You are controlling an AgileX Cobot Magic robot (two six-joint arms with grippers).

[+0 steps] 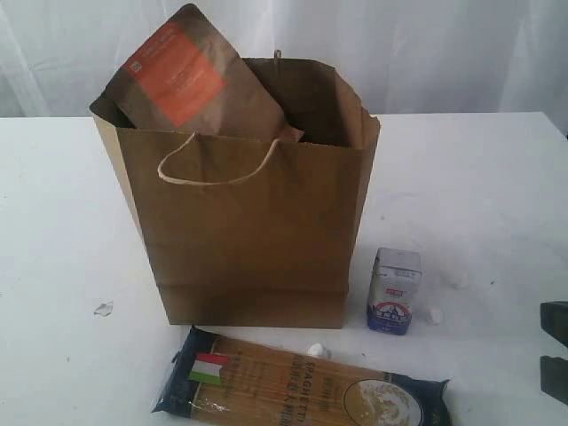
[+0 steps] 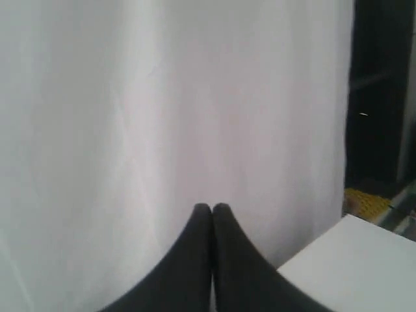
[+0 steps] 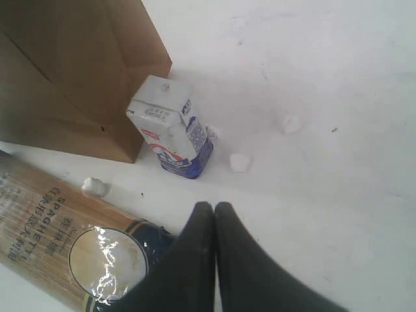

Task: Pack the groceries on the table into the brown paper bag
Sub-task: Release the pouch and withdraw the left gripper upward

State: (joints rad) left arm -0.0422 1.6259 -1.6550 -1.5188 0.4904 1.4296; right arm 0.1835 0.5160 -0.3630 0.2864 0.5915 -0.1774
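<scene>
Brown paper bag (image 1: 248, 231): stands upright on the table (image 1: 470, 195), left of centre, mouth open. One pale cord handle (image 1: 222, 173) hangs down its near face.
In the bag: a brown pouch (image 1: 191, 84) with an orange label leans at the left side of the mouth. Its upper half rises above the rim and tilts to the left. The bag's walls hide whatever lies deeper.
Outside the bag, right: a small carton (image 1: 394, 291), white and blue, stands upright on the table just beside the bag's near right corner. I cannot tell whether the two touch.
Outside the bag, near: a spaghetti packet (image 1: 302, 386) lies flat in front of the bag, its length running left to right. It has a flag label at its left end and a dark blue right end with a round window.
Loose bits: white crumbs (image 1: 434, 315) lie on the table to the right of the carton, and one lies between the packet and the bag.
Left gripper (image 2: 211, 209): clenched, fingertips pressed together with nothing between them. It faces a white curtain (image 2: 162, 97), with a corner of the table beyond.
Right gripper (image 3: 214, 208): clenched and empty, above bare table just right of the packet's right end, with the carton farther off.
</scene>
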